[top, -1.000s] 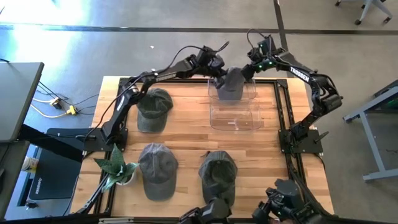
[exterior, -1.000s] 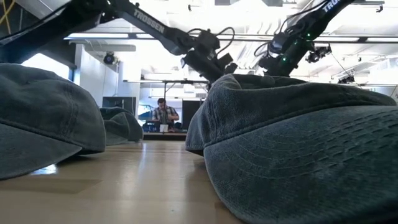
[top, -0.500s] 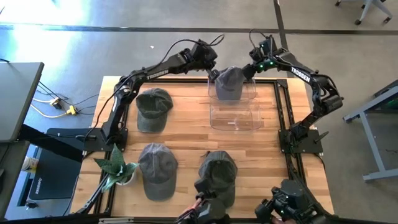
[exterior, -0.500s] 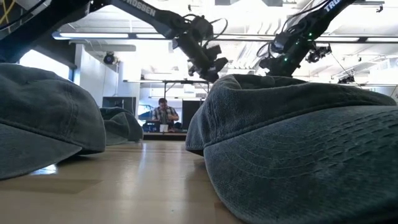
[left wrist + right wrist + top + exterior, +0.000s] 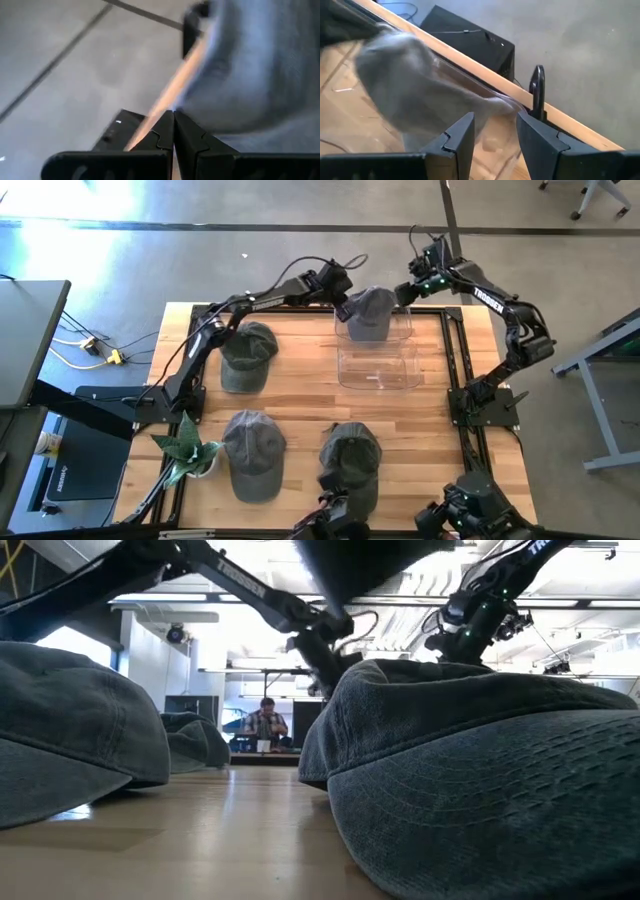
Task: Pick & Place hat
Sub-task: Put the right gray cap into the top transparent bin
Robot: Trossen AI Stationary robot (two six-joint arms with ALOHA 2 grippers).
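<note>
A hat (image 5: 369, 313) is held over the clear bin (image 5: 378, 367), apparently for dropping in. It is pinched by the closed left gripper (image 5: 343, 310) at one edge. The right gripper (image 5: 402, 296) is kept partly open beside the other edge; no grip is visible there.

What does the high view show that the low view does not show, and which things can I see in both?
Only the high view shows the clear bin, the hat over it, and the small plant. Only the low view shows the room behind the table, with a person far back. Both show the left and right grippers, the wooden table and the other hats lying on it.
</note>
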